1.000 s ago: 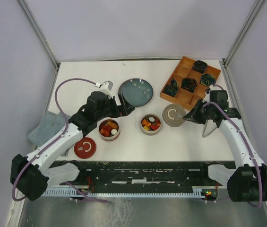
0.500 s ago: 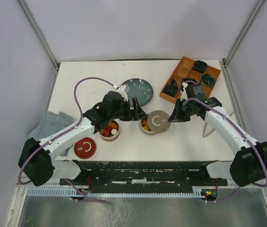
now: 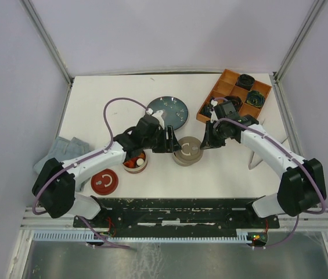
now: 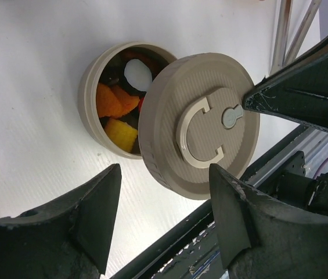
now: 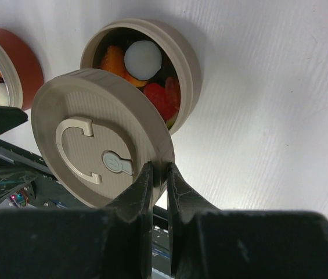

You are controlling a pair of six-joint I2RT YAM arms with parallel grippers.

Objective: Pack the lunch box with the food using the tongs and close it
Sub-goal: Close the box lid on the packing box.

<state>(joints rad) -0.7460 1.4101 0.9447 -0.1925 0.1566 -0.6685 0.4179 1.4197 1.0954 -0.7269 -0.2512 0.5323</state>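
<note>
The lunch box is a round beige container (image 3: 179,158) holding the food (image 4: 112,104), small orange, yellow, red and white pieces. Its beige lid (image 3: 188,148) hangs tilted over it and covers about half of the opening. My right gripper (image 5: 159,174) is shut on the lid's rim (image 5: 162,152). My left gripper (image 4: 164,215) stands open just left of the container, with the lid's edge beyond its fingertips (image 4: 103,203) and nothing between them. The silver tongs (image 3: 255,159) lie on the table under the right arm.
A red-brown container (image 3: 134,163) with more food sits under the left arm, its red lid (image 3: 104,181) nearer the front. A blue plate (image 3: 169,109) lies behind. An orange tray (image 3: 224,119) of dark rosettes is at the back right, a grey cloth (image 3: 59,152) at the left.
My right gripper has carried the beige lid left from the table to above the beige container. The left arm has swung right towards that container and its jaws have narrowed.
</note>
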